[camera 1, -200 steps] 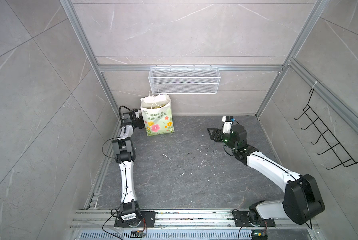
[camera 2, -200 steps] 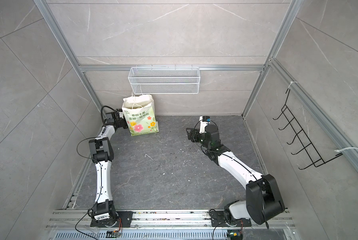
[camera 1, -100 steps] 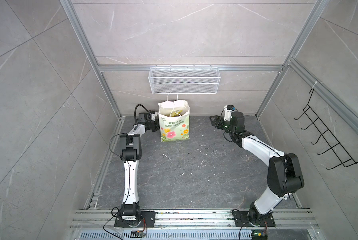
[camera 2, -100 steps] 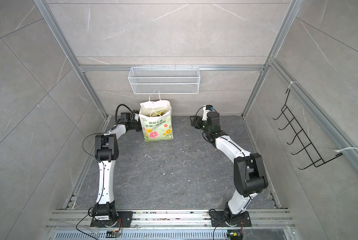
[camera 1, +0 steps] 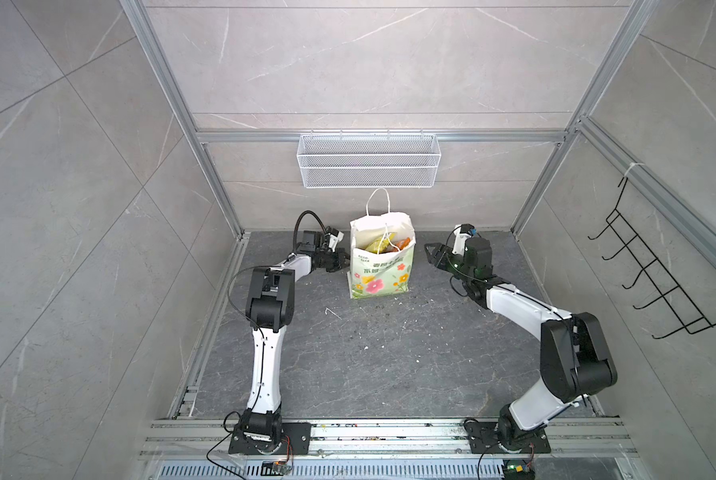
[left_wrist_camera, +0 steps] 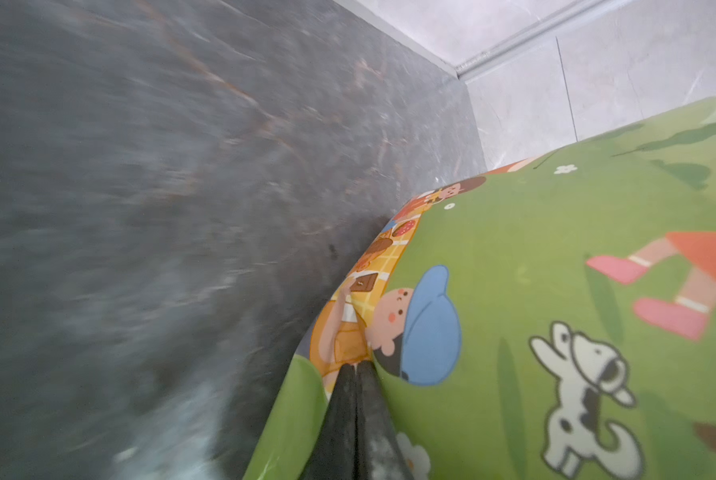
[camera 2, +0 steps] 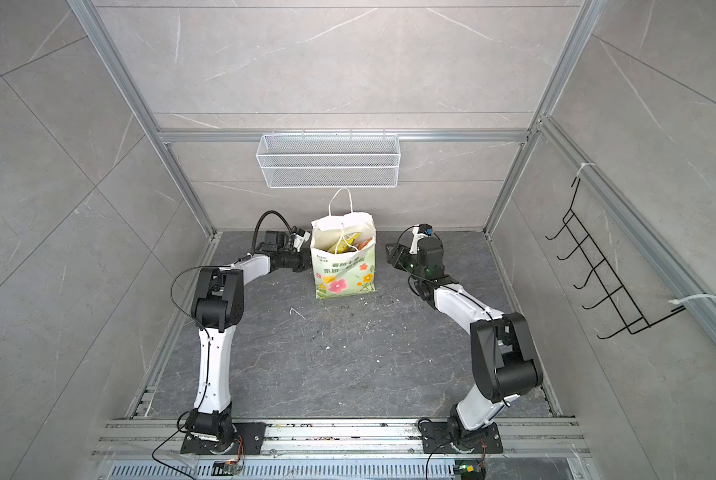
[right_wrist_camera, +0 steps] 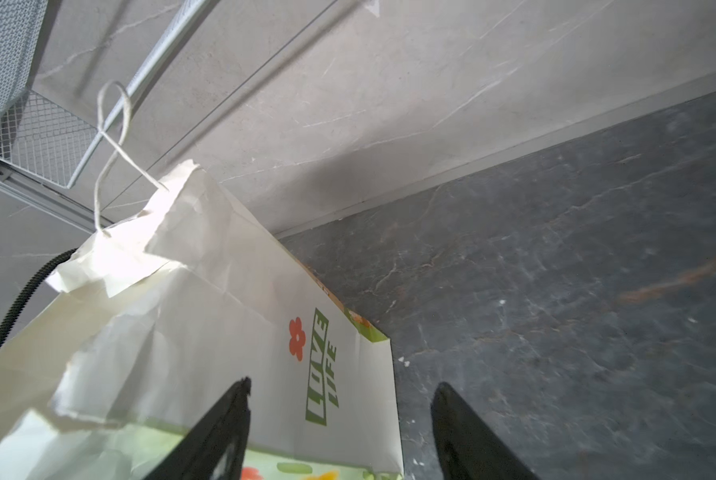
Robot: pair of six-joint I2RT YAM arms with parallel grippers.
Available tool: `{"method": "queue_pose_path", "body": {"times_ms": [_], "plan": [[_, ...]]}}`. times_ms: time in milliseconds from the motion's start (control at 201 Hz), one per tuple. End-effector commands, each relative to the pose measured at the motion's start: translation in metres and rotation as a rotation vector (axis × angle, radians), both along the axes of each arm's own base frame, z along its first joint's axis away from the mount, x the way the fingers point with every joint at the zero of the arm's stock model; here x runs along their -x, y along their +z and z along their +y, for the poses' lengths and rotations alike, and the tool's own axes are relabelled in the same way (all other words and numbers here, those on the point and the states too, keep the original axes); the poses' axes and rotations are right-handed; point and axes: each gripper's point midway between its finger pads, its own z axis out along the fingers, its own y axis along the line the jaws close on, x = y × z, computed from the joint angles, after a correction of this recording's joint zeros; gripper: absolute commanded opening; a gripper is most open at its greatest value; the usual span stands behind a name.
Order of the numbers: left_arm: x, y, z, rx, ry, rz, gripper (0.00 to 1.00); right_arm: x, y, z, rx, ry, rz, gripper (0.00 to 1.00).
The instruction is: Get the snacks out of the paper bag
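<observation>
Status: nothing unloaded yet. The paper bag stands upright near the back wall, below the wire basket, with its mouth open. As far as I can see, the snacks are all inside. Yellow and orange pouch tops show in the mouth in both top views, but I cannot count them. None lies on the floor.

Left gripper: jaws closed tight, tips pressed against the bag's green printed side in the left wrist view. I cannot tell whether a fold of paper is nipped between them.

Right gripper: jaws wide, nothing between them. It sits just beside the bag's "LOVE LIFE" side and is not touching it.

Judgement: the bag is still being moved to the right by the left gripper, and every pouch is left to pull. My next move would be to take the right gripper up over the rim and down into the mouth.
</observation>
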Motion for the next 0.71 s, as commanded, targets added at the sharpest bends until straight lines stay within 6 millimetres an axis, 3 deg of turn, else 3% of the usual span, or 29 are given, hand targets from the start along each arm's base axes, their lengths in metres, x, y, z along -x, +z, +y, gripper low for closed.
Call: {"method": "queue_pose_path", "body": {"times_ms": [0, 154, 224, 413, 513, 702], "plan": [[0.003, 0.069, -0.024, 0.057, -0.064, -0.19, 0.0, 0.002, 0.015, -0.034, -0.021, -0.105, -0.03, 0.7], [0.005, 0.072, -0.033, 0.059, -0.063, -0.198, 0.0, -0.001, -0.002, -0.066, 0.032, -0.167, 0.013, 0.69], [0.002, 0.076, -0.029, 0.045, -0.027, -0.208, 0.0, -0.008, -0.012, -0.071, 0.05, -0.151, 0.035, 0.67], [-0.012, 0.07, 0.016, -0.156, 0.217, -0.227, 0.0, -0.033, -0.04, -0.051, 0.129, 0.009, 0.109, 0.59], [-0.005, 0.061, 0.035, -0.211, 0.31, -0.215, 0.0, -0.042, -0.053, -0.032, 0.104, 0.117, 0.143, 0.55], [0.012, 0.028, 0.036, -0.18, 0.371, -0.133, 0.0, -0.058, -0.078, -0.007, 0.04, 0.219, 0.199, 0.52]]}}
